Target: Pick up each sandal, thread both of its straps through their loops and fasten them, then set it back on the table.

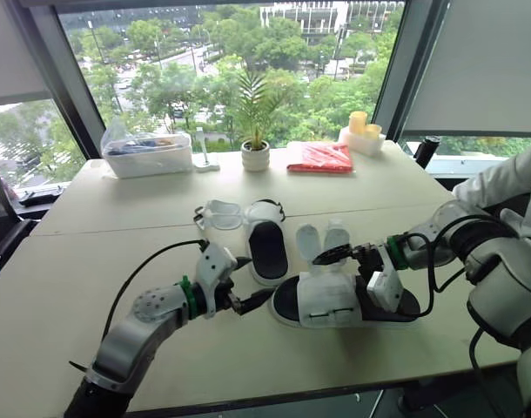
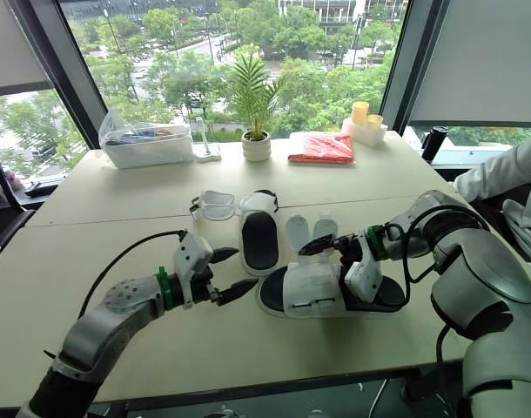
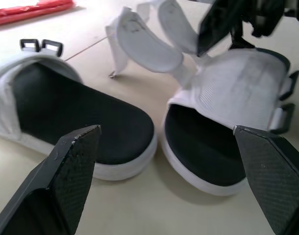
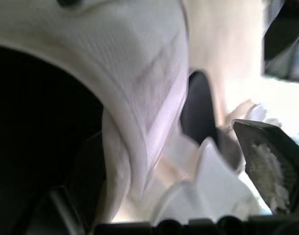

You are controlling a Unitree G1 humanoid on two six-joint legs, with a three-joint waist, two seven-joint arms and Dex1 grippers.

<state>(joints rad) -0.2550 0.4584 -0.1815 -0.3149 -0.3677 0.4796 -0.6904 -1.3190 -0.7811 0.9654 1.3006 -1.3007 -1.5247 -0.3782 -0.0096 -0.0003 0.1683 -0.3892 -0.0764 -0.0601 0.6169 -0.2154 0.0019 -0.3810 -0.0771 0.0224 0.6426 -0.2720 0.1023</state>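
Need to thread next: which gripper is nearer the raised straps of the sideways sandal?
Right. The right gripper is at the straps; the left gripper, jaws open, sits off the toe end of the sandal.

Table layout, everything placed off the near sandal

I've got the near sandal (image 1: 344, 300) lying on the table (image 1: 91, 261) at the front. The second sandal (image 1: 265, 239) is just behind it to the left, and the left gripper (image 1: 260, 277) is just left of its end. Well behind it is the red packet (image 1: 320, 158). The potted plant (image 1: 255, 155) is behind-left, the plastic tub (image 1: 148, 155) further left, and the two cups (image 1: 364, 124) behind-right.
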